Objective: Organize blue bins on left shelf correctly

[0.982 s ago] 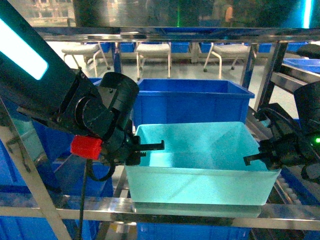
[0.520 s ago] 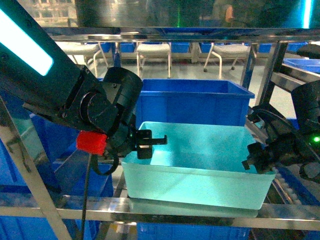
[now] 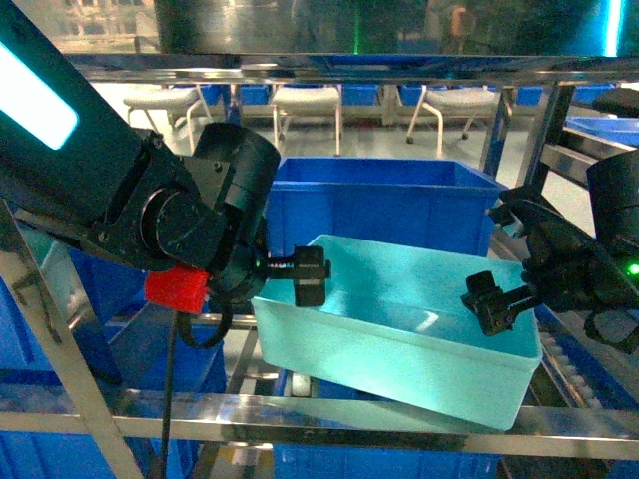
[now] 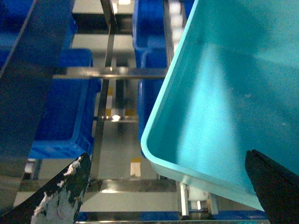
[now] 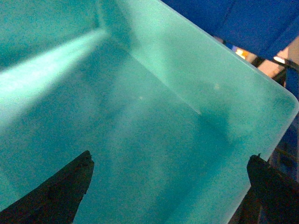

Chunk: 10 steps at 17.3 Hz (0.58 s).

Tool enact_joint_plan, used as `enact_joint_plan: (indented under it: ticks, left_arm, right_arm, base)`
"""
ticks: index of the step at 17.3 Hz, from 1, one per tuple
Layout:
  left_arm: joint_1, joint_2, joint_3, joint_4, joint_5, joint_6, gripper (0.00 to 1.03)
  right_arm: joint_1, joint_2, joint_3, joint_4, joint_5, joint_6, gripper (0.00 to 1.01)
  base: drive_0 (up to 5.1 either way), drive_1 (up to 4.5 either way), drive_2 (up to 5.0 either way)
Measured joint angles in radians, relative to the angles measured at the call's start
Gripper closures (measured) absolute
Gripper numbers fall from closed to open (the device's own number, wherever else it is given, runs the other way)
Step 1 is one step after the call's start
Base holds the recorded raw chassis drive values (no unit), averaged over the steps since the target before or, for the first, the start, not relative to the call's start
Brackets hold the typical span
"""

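Observation:
A light turquoise bin (image 3: 399, 334) lies askew on the left shelf (image 3: 300, 409), its left end set back and its near right corner closest. My left gripper (image 3: 310, 275) is at the bin's left rim. In the left wrist view the bin (image 4: 229, 88) has its corner rim between the wide-apart jaws of that gripper (image 4: 166, 158), one finger outside the wall and one inside. My right gripper (image 3: 487, 299) hangs over the right end. In the right wrist view that gripper (image 5: 170, 158) stands open over the bin's floor (image 5: 140, 107), its right finger (image 5: 268, 186) by the rim.
A royal-blue bin (image 3: 389, 200) stands right behind the turquoise one. More royal-blue bins (image 4: 65, 102) sit on the lower levels to the left, between steel rails (image 4: 112, 72). A slanted steel post (image 3: 60, 359) crosses the near left. White chairs (image 3: 305, 100) stand far behind.
The turquoise bin has turned: its left end went back and its right front corner came nearer. Both grippers moved inward over the rim, the right one further left.

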<state>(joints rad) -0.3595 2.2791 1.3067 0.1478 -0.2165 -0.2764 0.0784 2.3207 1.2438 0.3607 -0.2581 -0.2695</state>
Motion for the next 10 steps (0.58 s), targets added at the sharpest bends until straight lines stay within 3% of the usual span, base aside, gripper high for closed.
enact_joint_plan:
  ticks: [2,4,7,10]
  left_arm:
    - [-0.009,-0.063,-0.031,0.121,-0.03,0.041,0.05]
    - [-0.019,-0.1,-0.085,0.207,-0.037,0.05,0.05]
    - [-0.032,-0.143,-0.192,0.182,-0.021,0.038,0.05]
    - [-0.064,-0.28,-0.36,0.185,-0.027,0.003,0.05]
  right_arm:
    - [0.002,-0.001,-0.024,0.092,-0.064,0.023,0.03]
    - [0.008,-0.013,-0.064,0.185,-0.107,0.04,0.03]
    - [0.021,-0.085,-0.156,0.276,-0.113,0.039,0.03]
    - [0.046,-0.225,-0.343,0.341,-0.114,0.032,0.03]
  base:
    - [0.0,0.0,0.0]
    - [0.0,0.0,0.0]
    - [0.0,0.0,0.0]
    - [0.0,0.0,0.0]
